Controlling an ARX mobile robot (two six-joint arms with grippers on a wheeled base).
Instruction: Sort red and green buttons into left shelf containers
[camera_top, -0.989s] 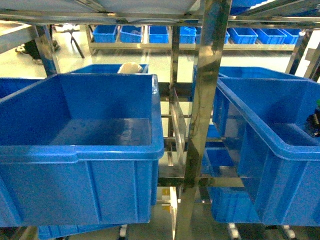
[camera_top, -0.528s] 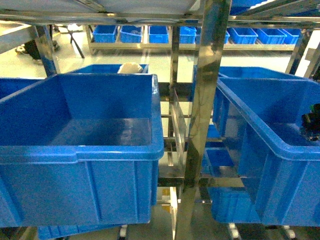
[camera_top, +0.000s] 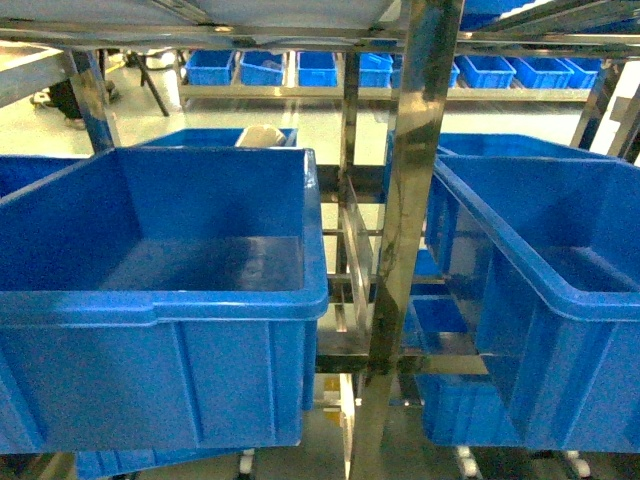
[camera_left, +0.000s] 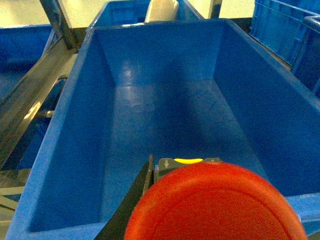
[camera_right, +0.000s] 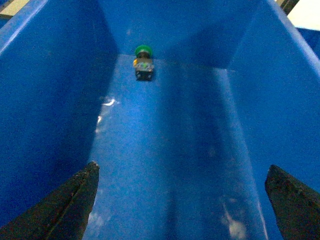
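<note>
Head view: steel shelf rack, left bin bare, no arms visible. Left wrist: left gripper closed on the red button over that bin; early release risked a bounce-out. Right wrist: right gripper wide open, empty; green button at far wall of its bin.

arms out of the head view; both seen only through their wrist cameras.
right gripper: jaws spread wide, two dark fingertips at the bottom corners, nothing between them. left gripper: mostly hidden behind the red button it carries; one dark finger shows beside the cap.
</note>
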